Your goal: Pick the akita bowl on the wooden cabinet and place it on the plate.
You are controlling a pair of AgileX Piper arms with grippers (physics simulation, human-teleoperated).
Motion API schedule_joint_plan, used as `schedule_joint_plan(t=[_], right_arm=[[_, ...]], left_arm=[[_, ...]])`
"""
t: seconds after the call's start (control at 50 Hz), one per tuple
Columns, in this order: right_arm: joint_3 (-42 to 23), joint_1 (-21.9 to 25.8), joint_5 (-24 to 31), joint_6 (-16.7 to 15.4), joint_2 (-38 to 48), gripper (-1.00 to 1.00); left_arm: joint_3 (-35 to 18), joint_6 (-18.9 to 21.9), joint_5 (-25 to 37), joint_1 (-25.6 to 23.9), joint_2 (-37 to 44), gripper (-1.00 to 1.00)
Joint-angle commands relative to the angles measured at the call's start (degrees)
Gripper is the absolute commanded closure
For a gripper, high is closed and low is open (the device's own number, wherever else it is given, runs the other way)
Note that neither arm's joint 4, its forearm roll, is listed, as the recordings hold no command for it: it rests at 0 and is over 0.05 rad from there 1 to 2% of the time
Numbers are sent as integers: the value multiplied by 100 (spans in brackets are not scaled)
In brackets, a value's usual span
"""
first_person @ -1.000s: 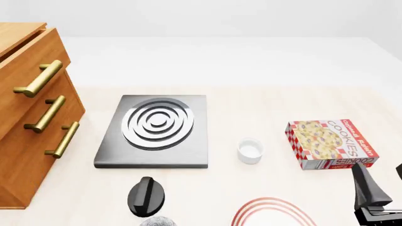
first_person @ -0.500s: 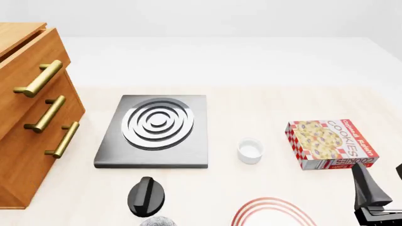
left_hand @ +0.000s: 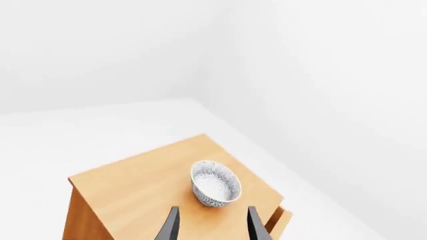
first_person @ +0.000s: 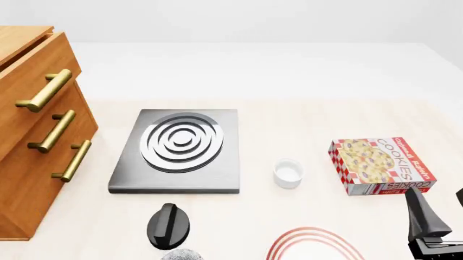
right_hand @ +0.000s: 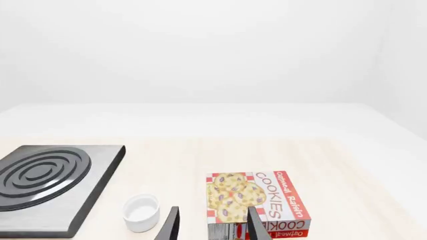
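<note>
The akita bowl (left_hand: 215, 183), grey-white and speckled, stands on the flat top of the wooden cabinet (left_hand: 133, 192). My left gripper (left_hand: 212, 227) hovers open just short of it, nothing between its fingers. In the front view the cabinet (first_person: 36, 135) fills the left edge with its brass handles, while the bowl and the left gripper are out of frame. The plate (first_person: 313, 245), white with red rings, is cut by the bottom edge. My right gripper (first_person: 436, 197) stays open at the bottom right, beside the plate and empty; the right wrist view shows it (right_hand: 212, 227) open too.
A grey square slab with silver rings (first_person: 177, 149) lies mid-table. A small white cup (first_person: 287, 173) and a cookie box (first_person: 382, 165) sit right of it. A black rounded object (first_person: 168, 225) and a grey speckled lump (first_person: 181, 254) lie at the front.
</note>
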Motion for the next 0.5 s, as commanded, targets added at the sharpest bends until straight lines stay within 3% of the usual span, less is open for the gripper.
schedule_joint_plan(t=[0.02,0.5], right_arm=[[0,0,-1,0,-1,-100],[0,0,0,1,0,-100]], left_arm=[[-58,-95,-138,208,369,-100],[-531,-262,-95,306,1070,-100]])
